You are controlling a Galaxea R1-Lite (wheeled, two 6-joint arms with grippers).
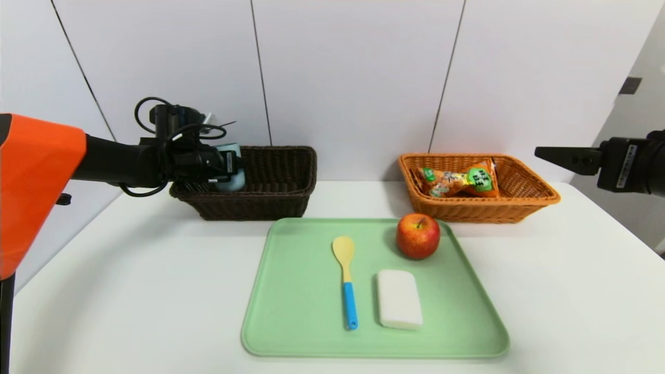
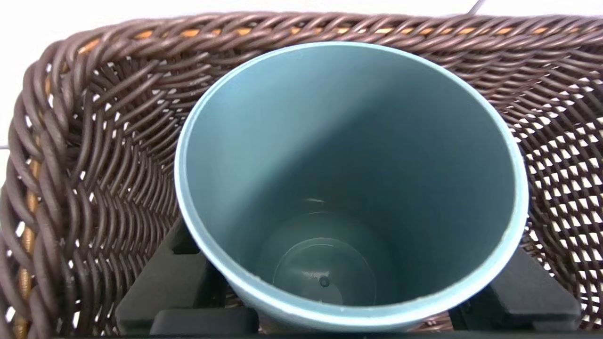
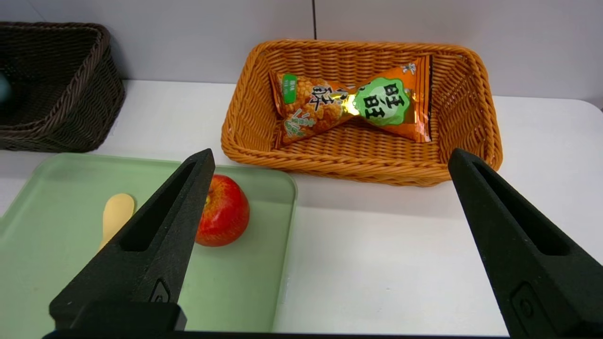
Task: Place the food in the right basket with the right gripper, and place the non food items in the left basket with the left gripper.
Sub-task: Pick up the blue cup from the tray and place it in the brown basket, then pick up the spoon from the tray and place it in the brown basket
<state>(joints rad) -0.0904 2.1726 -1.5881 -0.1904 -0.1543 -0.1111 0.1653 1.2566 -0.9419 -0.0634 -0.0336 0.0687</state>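
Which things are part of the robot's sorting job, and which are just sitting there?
Part of the job:
- cup, in the dark basket
- snack, in the orange basket
- apple
- spoon
- white block

Just there:
- green tray, holding things
- table

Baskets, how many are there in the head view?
2. The dark brown wicker basket stands behind the tray's left side; the orange wicker basket stands behind its right side, holding a snack packet.
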